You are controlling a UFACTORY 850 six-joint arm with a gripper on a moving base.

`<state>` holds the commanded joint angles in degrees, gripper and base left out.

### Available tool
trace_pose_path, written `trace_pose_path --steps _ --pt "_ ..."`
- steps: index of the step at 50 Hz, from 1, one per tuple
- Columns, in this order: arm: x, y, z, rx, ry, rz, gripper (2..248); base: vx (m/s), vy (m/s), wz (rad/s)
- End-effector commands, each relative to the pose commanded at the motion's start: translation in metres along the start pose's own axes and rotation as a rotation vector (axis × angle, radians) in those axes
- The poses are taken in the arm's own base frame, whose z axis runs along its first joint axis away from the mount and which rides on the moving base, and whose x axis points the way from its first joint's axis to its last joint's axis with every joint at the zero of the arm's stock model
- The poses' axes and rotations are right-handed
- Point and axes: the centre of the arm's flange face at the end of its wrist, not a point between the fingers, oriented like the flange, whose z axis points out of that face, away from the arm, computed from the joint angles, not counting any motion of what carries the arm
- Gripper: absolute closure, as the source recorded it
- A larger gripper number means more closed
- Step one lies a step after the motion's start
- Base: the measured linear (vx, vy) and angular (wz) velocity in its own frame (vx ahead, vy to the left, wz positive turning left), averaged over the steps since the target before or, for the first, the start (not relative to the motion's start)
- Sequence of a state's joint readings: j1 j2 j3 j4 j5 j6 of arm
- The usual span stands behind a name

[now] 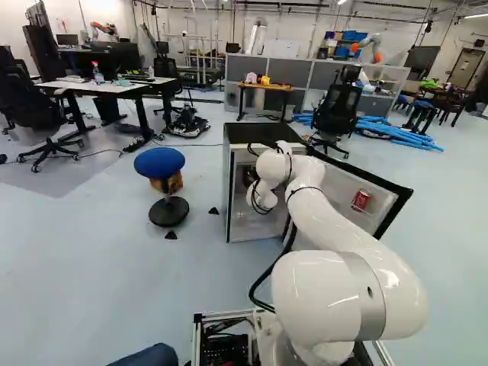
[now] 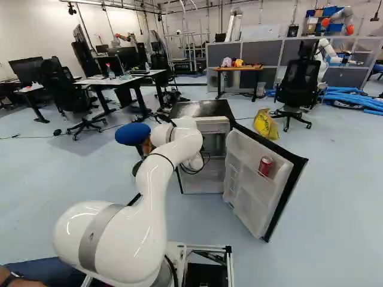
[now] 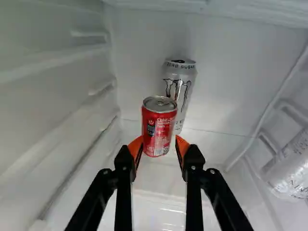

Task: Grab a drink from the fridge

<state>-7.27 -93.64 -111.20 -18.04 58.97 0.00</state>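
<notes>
Fridge [image 1: 252, 131], ahead of the arm's base; door [image 2: 250, 200] open to its right, one can [image 1: 361, 200] in a door shelf. Inside the fridge: short can [image 3: 154, 134], upright; tall can [image 3: 180, 86], behind it; container [image 3: 291, 166], apart, near the side wall. Left of fridge: stool [image 1: 159, 162]. Beyond fridge: desk [image 1: 267, 87]; office chair [image 1: 336, 114], right of desk.

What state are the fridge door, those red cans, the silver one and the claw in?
Fridge door, open
Inner red can, upright
Red can in door, upright
Silver can, upright behind the inner red can
Gripper, at the inner red can; whether it grips, I cannot tell
</notes>
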Motion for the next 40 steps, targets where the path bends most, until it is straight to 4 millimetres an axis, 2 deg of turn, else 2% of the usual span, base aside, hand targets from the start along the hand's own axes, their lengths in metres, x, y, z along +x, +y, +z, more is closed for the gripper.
trace_pose_path --steps 1,2,6,7,11,12,16,17,22,23,27,28,32,33,38,40 --pt "0.0001 0.0 -0.0002 0.0 -0.001 0.0 126 0.0 0.0 0.0" --pt "0.0001 0.0 -0.0002 0.0 -0.001 0.0 138 0.0 0.0 0.0" --pt "0.0001 0.0 -0.0002 0.0 -0.001 0.0 138 0.0 0.0 0.0" --pt "0.0001 0.0 -0.0002 0.0 -0.001 0.0 150 0.0 0.0 0.0" --pt "0.0001 0.0 -0.0002 0.0 -0.001 0.0 150 0.0 0.0 0.0" --pt "0.0001 0.0 -0.0002 0.0 -0.001 0.0 162 0.0 0.0 0.0" --pt "0.0001 0.0 -0.0002 0.0 -0.001 0.0 162 0.0 0.0 0.0" --pt "0.0001 0.0 -0.0002 0.0 -0.001 0.0 173 0.0 0.0 0.0" --pt "0.0001 0.0 -0.0002 0.0 -0.001 0.0 173 0.0 0.0 0.0" --pt "0.0001 0.0 -0.0002 0.0 -0.001 0.0 185 0.0 0.0 0.0" --pt "0.0001 0.0 -0.0002 0.0 -0.001 0.0 185 0.0 0.0 0.0" --pt "0.0001 0.0 -0.0002 0.0 -0.001 0.0 198 0.0 0.0 0.0" --pt "0.0001 0.0 -0.0002 0.0 -0.001 0.0 198 0.0 0.0 0.0" --pt "0.0001 0.0 -0.0002 0.0 -0.001 0.0 211 0.0 0.0 0.0" --pt "0.0001 0.0 -0.0002 0.0 -0.001 0.0 211 0.0 0.0 0.0" --pt "0.0001 0.0 -0.0002 0.0 -0.001 0.0 220 0.0 0.0 0.0"
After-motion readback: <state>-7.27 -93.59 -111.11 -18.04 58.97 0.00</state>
